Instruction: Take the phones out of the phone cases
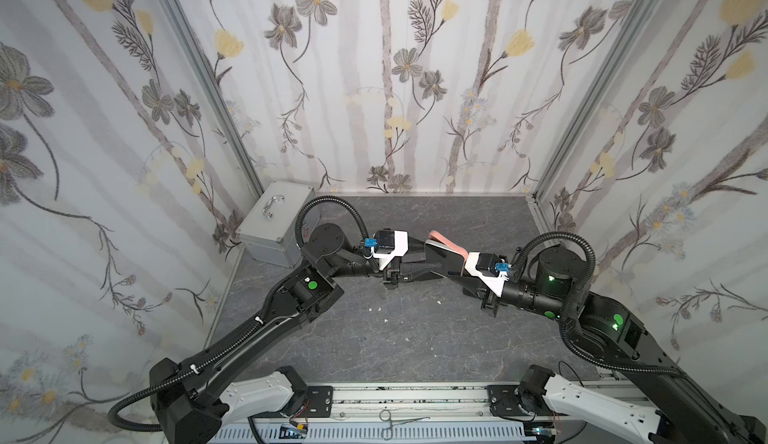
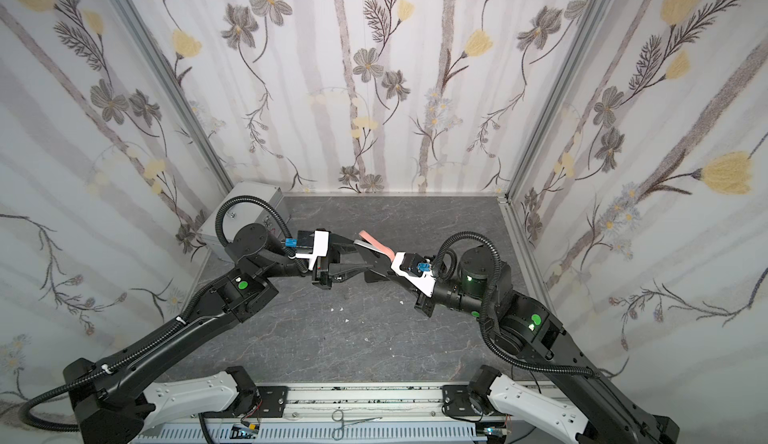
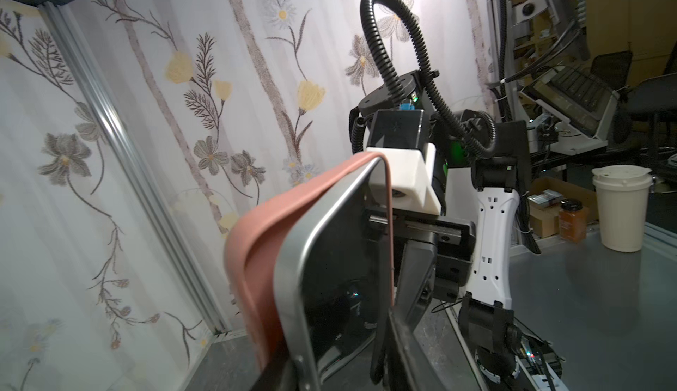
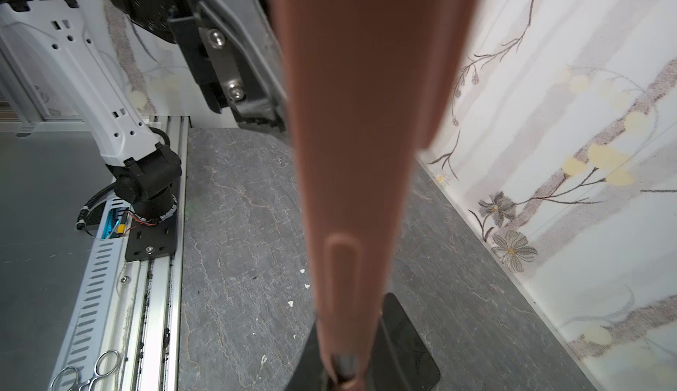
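Both grippers meet in mid-air over the middle of the table. The phone point(image 1: 442, 254) point(image 2: 371, 255), black screen with a silver rim point(image 3: 337, 261), is tilted on edge, and my left gripper point(image 1: 434, 261) point(image 2: 361, 261) point(image 3: 340, 367) is shut on it across its width. The pink phone case point(image 1: 446, 241) point(image 2: 376, 243) point(image 3: 256, 253) is peeled back off the phone's far side and still wraps one end. My right gripper point(image 1: 457, 269) point(image 2: 388, 269) point(image 4: 344, 374) is shut on the case's edge. In the right wrist view the case point(image 4: 359, 151) hides most of the phone.
A grey metal box point(image 1: 276, 221) stands at the back left corner. Small white crumbs point(image 1: 378, 309) lie on the grey table. Metal forceps point(image 1: 399, 421) rest on the front rail. Flowered walls close three sides. A white cup point(image 3: 621, 206) stands outside the cell.
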Controlling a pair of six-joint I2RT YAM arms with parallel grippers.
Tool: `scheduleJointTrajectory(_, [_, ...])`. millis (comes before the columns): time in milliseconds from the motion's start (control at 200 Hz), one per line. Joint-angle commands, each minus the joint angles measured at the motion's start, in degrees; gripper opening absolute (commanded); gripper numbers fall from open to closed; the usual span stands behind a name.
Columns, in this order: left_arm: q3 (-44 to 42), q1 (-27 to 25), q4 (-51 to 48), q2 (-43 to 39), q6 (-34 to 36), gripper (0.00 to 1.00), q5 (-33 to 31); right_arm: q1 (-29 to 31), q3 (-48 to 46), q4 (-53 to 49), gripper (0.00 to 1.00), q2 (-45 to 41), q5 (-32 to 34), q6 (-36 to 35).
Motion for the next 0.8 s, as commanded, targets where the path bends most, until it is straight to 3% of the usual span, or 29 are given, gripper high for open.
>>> scheduleJointTrajectory(0, [-1.9, -0.3, 2.9, 0.5, -6.0, 0.34, 8.2, -0.5, -0.7, 16.3, 0.00, -0.4, -13.1, 1.0])
scheduleJointTrajectory(290, [-2.3, -1.2, 6.0, 1.1, -8.5, 0.29, 9.0, -3.3, -2.4, 23.4, 0.00, -0.4, -17.0, 5.8])
scheduleJointTrajectory(675, [-3.1, -1.1, 6.7, 0.0, -7.8, 0.00, 6.3, -4.2, -5.2, 24.2, 0.00, -2.2, -14.4, 7.7])
scheduleJointTrajectory(774, [-3.3, -0.7, 6.7, -0.6, -7.4, 0.00, 4.4, -4.5, -5.3, 21.9, 0.00, -2.0, -13.6, 7.6])
scheduleJointTrajectory(794, [-3.5, -0.5, 6.6, -0.9, -7.3, 0.00, 3.8, -4.7, -5.4, 21.3, 0.05, -2.0, -13.2, 7.5])
